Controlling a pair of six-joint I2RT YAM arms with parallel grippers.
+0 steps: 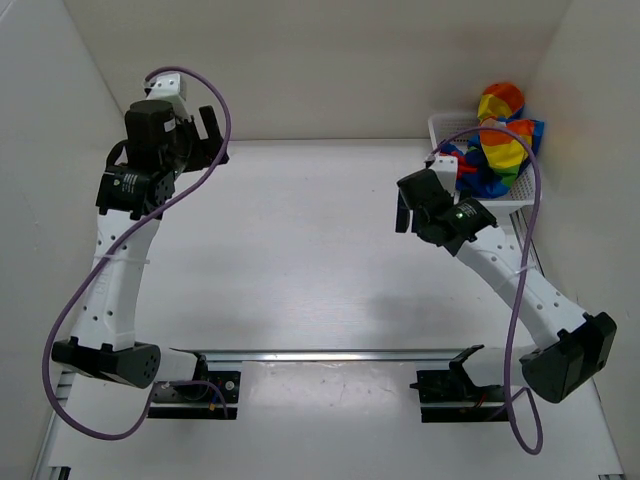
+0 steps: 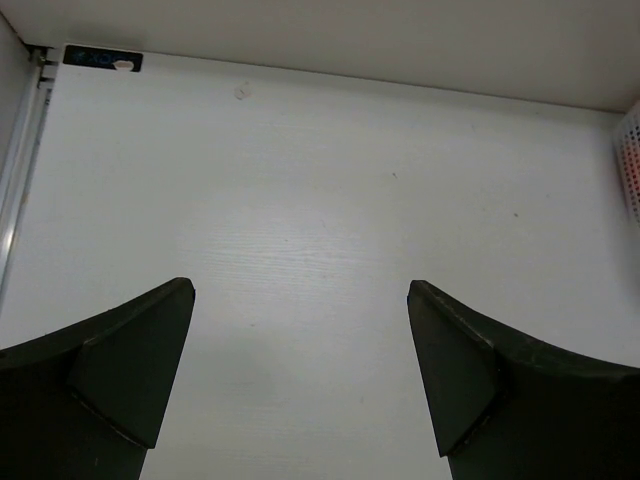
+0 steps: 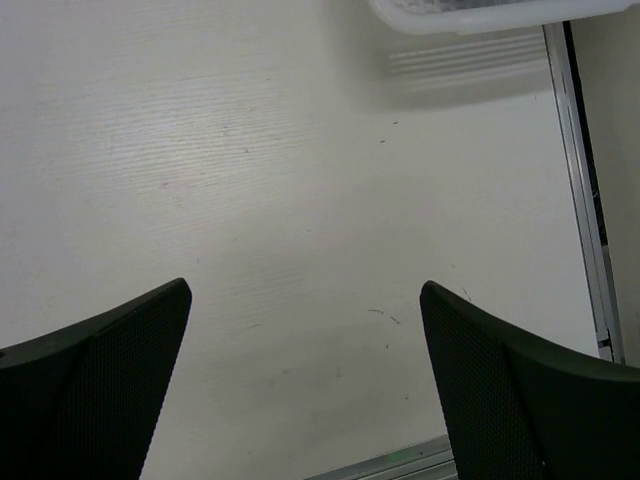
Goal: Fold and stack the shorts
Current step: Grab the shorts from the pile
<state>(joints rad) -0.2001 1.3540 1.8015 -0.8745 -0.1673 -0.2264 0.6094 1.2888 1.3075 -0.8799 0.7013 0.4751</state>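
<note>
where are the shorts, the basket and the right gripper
shorts (image 1: 502, 148): top external view, middle of the bunched cloth
basket (image 1: 437, 124): top external view, its left rim
right gripper (image 3: 305, 290): right wrist view, midway between fingertips

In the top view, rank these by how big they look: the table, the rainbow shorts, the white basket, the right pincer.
1. Table
2. Shorts
3. Right pincer, smallest

White basket: mostly hidden under the shorts and the arm, so it is not ranked against the shorts.
</note>
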